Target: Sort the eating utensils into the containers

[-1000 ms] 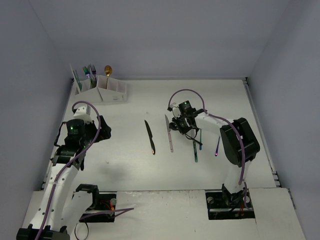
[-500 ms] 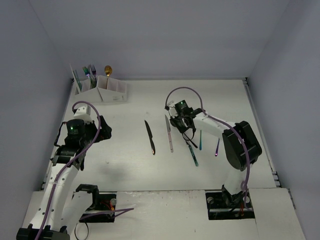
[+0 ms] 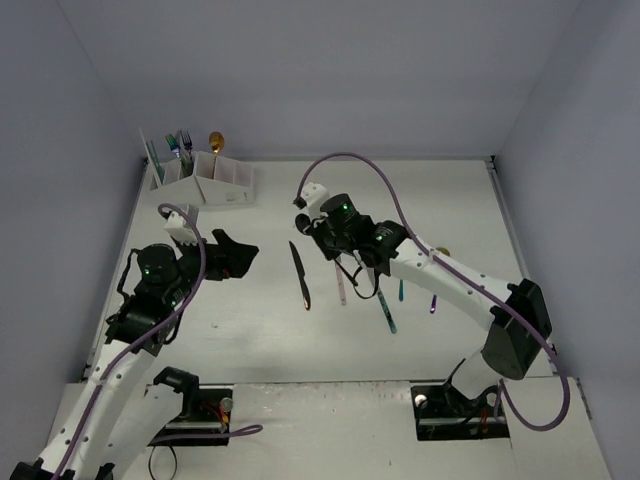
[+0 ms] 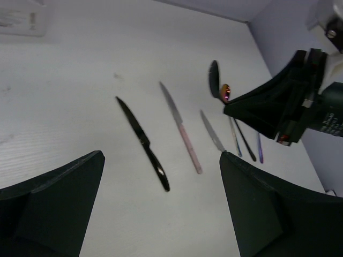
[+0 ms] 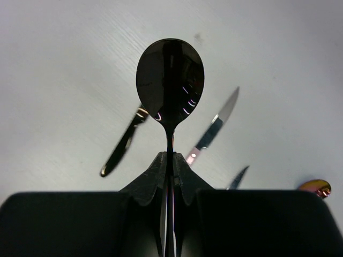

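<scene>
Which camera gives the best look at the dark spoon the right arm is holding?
Right wrist: the spoon fills the centre, bowl facing the camera, handle pinched in the right tool. The left wrist view shows it small and at an angle. In the top view it is lost against the dark tool.

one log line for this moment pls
right tool: shut on black spoon, held above table | left tool: open, empty | black knife, pink-handled knife: lying on table | white rack: utensils standing in it

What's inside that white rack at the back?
A few forks and a gold spoon stand in the white rack, heads up; its walls hide their lower ends.
</scene>
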